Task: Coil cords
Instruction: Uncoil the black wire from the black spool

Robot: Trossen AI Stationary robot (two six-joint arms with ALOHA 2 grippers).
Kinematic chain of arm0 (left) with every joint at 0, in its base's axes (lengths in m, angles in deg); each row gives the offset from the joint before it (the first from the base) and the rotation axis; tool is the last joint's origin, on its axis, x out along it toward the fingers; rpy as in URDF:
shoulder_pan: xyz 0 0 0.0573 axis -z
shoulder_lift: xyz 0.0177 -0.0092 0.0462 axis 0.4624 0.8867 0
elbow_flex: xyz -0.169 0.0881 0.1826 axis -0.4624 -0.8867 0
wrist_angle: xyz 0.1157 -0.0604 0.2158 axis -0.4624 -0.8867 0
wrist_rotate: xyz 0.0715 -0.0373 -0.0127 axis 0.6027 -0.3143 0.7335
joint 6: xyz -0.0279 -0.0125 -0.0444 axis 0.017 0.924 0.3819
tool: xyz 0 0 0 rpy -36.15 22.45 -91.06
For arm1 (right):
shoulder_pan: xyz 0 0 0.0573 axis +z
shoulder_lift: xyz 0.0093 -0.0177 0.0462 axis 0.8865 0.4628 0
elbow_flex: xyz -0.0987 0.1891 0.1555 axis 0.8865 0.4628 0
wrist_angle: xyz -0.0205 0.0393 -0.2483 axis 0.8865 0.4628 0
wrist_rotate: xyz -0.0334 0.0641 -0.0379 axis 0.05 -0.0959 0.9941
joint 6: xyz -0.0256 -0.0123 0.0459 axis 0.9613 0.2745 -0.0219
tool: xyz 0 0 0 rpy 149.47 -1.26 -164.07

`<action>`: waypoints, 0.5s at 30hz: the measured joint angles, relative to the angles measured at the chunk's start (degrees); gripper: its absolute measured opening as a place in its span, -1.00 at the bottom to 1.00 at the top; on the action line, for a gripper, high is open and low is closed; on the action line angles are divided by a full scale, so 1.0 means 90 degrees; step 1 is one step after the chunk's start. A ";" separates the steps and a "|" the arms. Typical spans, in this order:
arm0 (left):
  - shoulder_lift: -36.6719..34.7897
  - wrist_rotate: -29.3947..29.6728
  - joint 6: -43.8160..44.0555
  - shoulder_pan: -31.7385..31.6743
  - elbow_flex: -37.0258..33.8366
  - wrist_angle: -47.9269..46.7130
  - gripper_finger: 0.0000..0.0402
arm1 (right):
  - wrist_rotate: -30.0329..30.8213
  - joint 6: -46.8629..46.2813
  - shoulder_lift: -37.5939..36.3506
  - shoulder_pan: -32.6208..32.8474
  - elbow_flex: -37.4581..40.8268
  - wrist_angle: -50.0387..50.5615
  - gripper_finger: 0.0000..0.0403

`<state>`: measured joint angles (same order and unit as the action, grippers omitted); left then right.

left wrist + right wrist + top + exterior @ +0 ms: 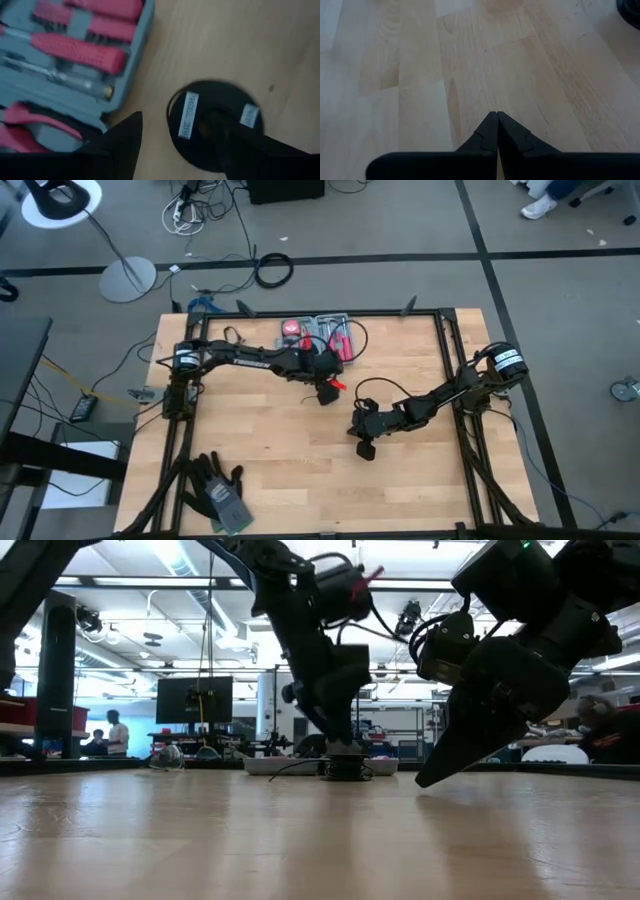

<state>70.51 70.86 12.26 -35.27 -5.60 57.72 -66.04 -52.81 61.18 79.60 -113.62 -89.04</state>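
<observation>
left arm extends across the table's far half, its left gripper (175, 145) pointing down, fingers spread apart. right arm reaches in from 3 o'clock toward centre, right gripper (497, 131) fingertips pressed together.

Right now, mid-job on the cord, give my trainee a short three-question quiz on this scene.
1. True or false: the right gripper has its jaws shut and holds nothing.
2. What lies on the table beside the black disc in the left wrist view?
A. a pair of gloves
B. an open tool kit with red handles
C. a monitor
3. Fill in: the left gripper hangs over the disc with its jaws ____.

Key: 1 true; 2 B; 3 open.
</observation>
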 joint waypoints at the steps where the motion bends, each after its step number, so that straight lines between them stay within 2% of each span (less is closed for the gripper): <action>1: 0.0067 0.0010 0.0024 0.0000 0.0000 -0.0038 0.17 | -0.0005 0.0000 0.0000 0.0000 0.0000 -0.0004 -0.99; 8: 0.0165 -0.0006 0.0513 0.0032 0.0000 -0.0432 0.17 | -0.0066 0.0000 0.0000 0.0000 0.0000 -0.0002 -0.97; 15: 0.0110 -0.0085 0.1182 0.0442 0.0000 -0.0785 0.16 | -0.0247 -0.0061 0.0000 0.0015 0.0000 0.0110 -0.99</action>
<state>71.50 70.09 22.90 -31.29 -5.60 50.66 -68.26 -53.35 61.18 79.73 -113.62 -88.06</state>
